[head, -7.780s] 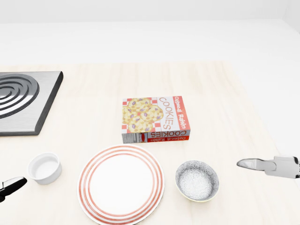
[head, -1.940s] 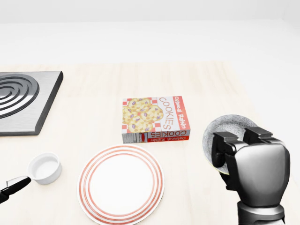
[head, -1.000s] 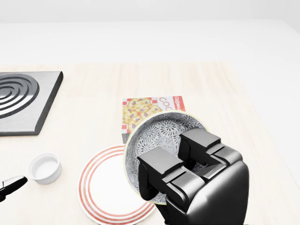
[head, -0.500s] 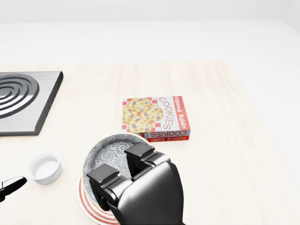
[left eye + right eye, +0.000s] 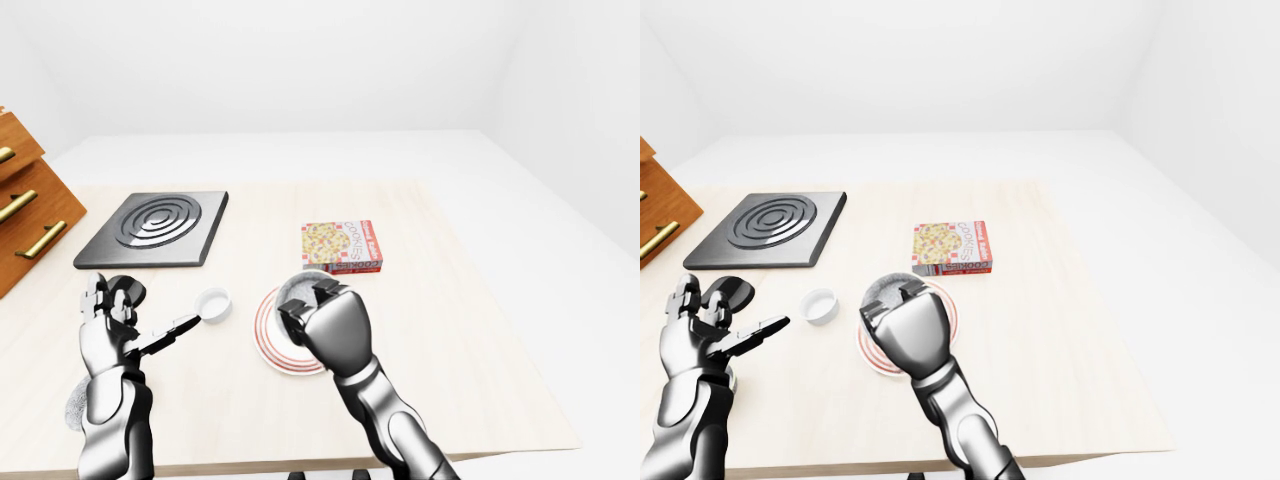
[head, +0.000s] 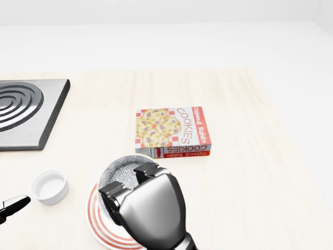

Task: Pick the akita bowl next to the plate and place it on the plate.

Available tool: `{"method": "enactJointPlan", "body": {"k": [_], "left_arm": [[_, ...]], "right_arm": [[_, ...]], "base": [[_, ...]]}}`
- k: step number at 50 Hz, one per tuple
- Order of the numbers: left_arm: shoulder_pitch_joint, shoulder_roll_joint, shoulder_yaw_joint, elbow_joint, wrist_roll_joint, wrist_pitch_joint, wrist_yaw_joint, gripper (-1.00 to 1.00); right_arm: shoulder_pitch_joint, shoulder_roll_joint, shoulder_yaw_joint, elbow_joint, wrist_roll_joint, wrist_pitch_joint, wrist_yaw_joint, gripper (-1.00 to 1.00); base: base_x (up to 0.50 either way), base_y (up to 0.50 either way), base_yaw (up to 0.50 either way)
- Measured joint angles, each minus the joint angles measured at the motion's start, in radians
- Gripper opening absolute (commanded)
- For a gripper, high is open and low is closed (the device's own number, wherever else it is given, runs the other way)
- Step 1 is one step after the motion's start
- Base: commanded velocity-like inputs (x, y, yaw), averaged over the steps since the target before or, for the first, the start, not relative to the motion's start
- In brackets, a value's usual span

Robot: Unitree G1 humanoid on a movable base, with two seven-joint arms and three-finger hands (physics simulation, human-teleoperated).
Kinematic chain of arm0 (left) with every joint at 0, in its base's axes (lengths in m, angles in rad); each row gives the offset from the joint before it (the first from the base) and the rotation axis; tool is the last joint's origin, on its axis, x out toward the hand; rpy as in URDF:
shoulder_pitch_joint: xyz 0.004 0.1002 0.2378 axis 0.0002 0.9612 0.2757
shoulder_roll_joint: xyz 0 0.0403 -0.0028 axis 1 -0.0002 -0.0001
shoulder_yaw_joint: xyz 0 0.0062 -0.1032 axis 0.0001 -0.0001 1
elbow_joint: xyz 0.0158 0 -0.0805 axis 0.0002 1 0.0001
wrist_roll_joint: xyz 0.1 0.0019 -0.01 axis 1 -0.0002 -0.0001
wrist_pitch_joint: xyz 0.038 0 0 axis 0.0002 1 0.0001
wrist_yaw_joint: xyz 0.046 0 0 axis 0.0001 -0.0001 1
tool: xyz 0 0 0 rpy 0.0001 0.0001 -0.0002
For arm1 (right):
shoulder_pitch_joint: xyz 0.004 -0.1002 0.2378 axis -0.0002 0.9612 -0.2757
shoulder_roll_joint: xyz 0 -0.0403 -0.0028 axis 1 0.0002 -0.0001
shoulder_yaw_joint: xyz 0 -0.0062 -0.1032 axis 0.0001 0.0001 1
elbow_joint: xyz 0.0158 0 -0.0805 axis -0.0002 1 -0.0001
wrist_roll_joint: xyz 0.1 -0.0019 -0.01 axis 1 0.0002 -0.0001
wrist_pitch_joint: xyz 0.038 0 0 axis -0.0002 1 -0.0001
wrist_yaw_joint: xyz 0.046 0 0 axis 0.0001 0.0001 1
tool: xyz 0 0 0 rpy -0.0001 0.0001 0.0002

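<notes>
The akita bowl [image 6: 120, 170], grey with a fine white pattern inside, hangs over the upper part of the red-ringed white plate [image 6: 95, 219]. My right hand [image 6: 130, 182] is shut on the bowl's near rim, and its dark fingers [image 6: 147, 171] hook over the edge. The hand's back hides most of the plate and the bowl's lower half. Whether the bowl touches the plate I cannot tell. My left hand [image 5: 135, 315] is held open at the left, one finger pointing toward the ramekin, with nothing in it.
A small white ramekin [image 6: 49, 186] stands left of the plate. A cookie box [image 6: 173, 132] lies flat just above the plate. A stove plate [image 6: 21, 112] sits at the upper left. Wooden drawers [image 5: 25, 215] border the table's left side.
My right hand took the bowl from its spot right of the plate, lifted it, carried it left and brought it down over the plate. The left hand and the other things stayed put.
</notes>
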Motion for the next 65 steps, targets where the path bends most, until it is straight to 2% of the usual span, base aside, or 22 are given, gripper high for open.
{"method": "enactJointPlan", "body": {"k": [32, 65], "left_arm": [[0.001, 0.000, 0.000, 0.003, 0.003, 0.000, 0.001, 1.00], [-0.001, -0.001, -0.003, -0.003, 0.004, 0.000, 0.004, 1.00]], "right_arm": [[-0.119, 0.064, -0.037, 0.394, -0.116, 0.000, 0.000, -1.00], [-0.334, 0.119, -0.136, 0.813, -0.163, 0.000, 0.000, -1.00]], "base": [[0.00, 0.00, 0.00], [0.00, 0.00, 0.00]]}}
